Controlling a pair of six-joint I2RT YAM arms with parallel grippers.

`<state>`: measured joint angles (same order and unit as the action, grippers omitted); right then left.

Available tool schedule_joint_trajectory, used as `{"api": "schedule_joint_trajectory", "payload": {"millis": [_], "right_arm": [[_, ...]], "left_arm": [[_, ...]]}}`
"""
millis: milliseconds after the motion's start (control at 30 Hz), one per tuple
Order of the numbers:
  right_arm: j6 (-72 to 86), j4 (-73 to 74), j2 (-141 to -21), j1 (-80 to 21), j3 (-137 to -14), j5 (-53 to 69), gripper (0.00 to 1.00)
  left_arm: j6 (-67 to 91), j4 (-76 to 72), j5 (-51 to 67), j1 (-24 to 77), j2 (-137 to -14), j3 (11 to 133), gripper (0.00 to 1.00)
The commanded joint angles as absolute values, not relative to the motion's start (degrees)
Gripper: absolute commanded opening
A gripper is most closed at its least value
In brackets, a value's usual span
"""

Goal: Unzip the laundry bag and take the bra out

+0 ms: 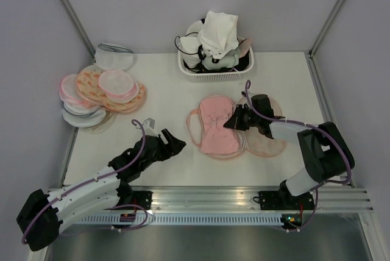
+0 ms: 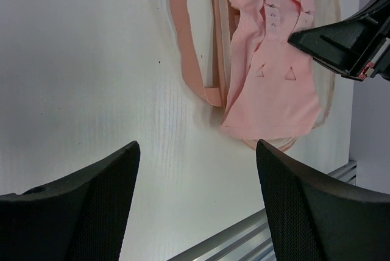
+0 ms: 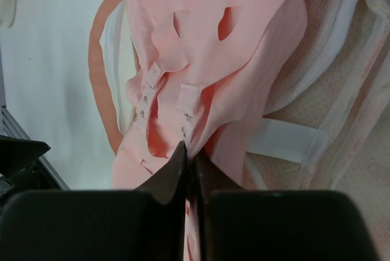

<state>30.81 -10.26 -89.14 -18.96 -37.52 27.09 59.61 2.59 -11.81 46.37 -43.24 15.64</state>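
Note:
The pale salmon-pink bra [image 1: 215, 128] lies spread in the middle of the table, its right part over the opened peach laundry bag [image 1: 268, 144]. My right gripper [image 1: 234, 121] is shut, pinching a fold of the bra near its hook band. The right wrist view shows the fingertips [image 3: 183, 158] closed on the bra [image 3: 207, 41], with the bag [image 3: 347, 133] under and to the right. My left gripper [image 1: 175, 145] is open and empty, left of the bra. In the left wrist view it [image 2: 198, 203] hangs over bare table, with the bra [image 2: 274, 90] ahead.
A white basket [image 1: 213, 77] heaped with white and black-trimmed garments stands at the back centre. A pile of similar peach and white-pink pouches [image 1: 100, 90] lies at the left, with a white pouch [image 1: 114, 58] behind it. A metal rail [image 1: 207, 197] runs along the front edge.

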Motion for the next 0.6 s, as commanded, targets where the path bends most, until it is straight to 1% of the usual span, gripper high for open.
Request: {"api": "schedule_joint_trajectory", "payload": {"millis": [0, 133, 200, 267, 367, 500, 567], "right_arm": [[31.2, -15.47, -90.26, -18.9, -38.76, 31.38, 0.01], [30.85, -12.05, -84.04, -18.9, -38.67, 30.5, 0.0], [29.71, -8.36, -77.98, -18.9, -39.98, 30.67, 0.0], [28.83, -4.51, -73.24, -18.9, -43.39, 31.46, 0.0], [28.74, -3.08, -70.23, -18.9, -48.32, 33.84, 0.0], [28.65, -3.6, -73.47, -18.9, -55.62, 33.23, 0.01], [30.14, -6.4, -77.68, -18.9, -60.36, 31.65, 0.0]], "left_arm": [[57.92, 0.35, -11.6, 46.41, -44.2, 15.91, 0.8], [58.18, 0.35, -11.08, 46.41, -44.21, 15.56, 0.8], [58.27, 0.35, -10.9, 46.41, -43.77, 15.38, 0.81], [58.36, 0.35, -11.16, 46.41, -43.42, 15.03, 0.8], [58.1, 0.35, -11.42, 46.41, -43.24, 15.03, 0.8], [57.74, -1.22, -11.25, 46.23, -43.51, 15.29, 0.8], [57.74, -1.49, -10.99, 46.32, -43.86, 15.38, 0.8]]}}
